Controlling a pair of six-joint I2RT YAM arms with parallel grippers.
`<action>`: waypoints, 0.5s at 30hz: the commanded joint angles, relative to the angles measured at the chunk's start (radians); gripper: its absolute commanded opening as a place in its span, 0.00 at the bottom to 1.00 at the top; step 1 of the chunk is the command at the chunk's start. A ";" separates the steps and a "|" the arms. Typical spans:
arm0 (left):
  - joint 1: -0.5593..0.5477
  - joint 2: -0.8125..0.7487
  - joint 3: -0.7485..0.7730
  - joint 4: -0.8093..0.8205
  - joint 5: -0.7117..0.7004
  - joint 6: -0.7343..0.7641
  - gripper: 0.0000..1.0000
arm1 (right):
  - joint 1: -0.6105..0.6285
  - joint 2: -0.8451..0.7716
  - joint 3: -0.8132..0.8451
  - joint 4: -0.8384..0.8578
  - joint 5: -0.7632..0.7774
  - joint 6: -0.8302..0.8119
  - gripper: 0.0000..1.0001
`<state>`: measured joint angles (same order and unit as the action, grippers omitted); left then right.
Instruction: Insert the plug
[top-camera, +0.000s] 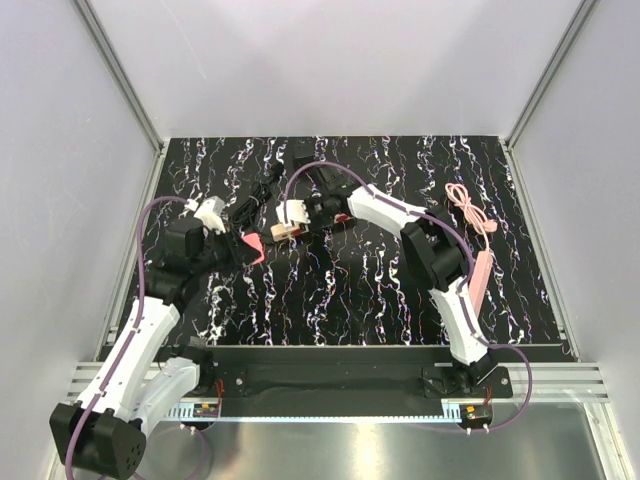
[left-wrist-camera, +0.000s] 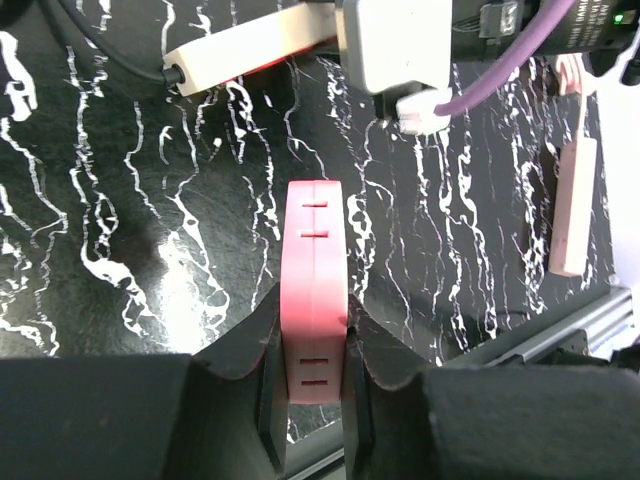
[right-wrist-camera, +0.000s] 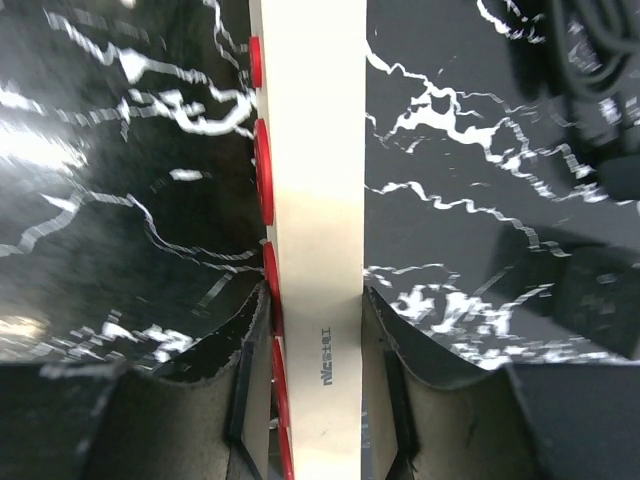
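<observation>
My left gripper (top-camera: 247, 247) is shut on a pink boxy block (left-wrist-camera: 315, 270) with thin slots and holds it above the black marbled mat. My right gripper (top-camera: 288, 228) is shut on the cream power strip (right-wrist-camera: 315, 180), across its width; red round sockets (right-wrist-camera: 261, 165) line its left side. The strip's end (left-wrist-camera: 245, 48) lies just beyond the pink block. A small black boxy plug (top-camera: 302, 156) with a thin black cord (top-camera: 266, 188) lies at the back of the mat, in neither gripper. Black cord (right-wrist-camera: 590, 45) also shows in the right wrist view.
A coiled pink cable (top-camera: 468, 208) and a flat pink bar (top-camera: 482, 270) lie at the right of the mat; the bar also shows in the left wrist view (left-wrist-camera: 570, 215). The right arm's white wrist camera (left-wrist-camera: 395, 45) hangs close ahead of the left gripper. Aluminium rails border the mat.
</observation>
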<state>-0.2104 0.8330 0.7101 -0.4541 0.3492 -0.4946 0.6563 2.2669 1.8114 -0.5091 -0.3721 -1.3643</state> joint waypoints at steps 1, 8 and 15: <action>-0.001 -0.014 0.041 0.017 -0.055 0.001 0.00 | 0.023 0.071 0.079 -0.134 -0.027 0.314 0.08; 0.000 -0.018 0.092 -0.012 -0.073 -0.013 0.00 | 0.022 0.155 0.286 -0.301 -0.077 0.795 0.00; -0.001 -0.020 0.130 -0.081 -0.007 0.079 0.00 | 0.000 0.125 0.194 -0.299 -0.378 1.278 0.00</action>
<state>-0.2104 0.8276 0.7918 -0.5232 0.2985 -0.4786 0.6598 2.3917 2.0567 -0.7368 -0.5438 -0.4088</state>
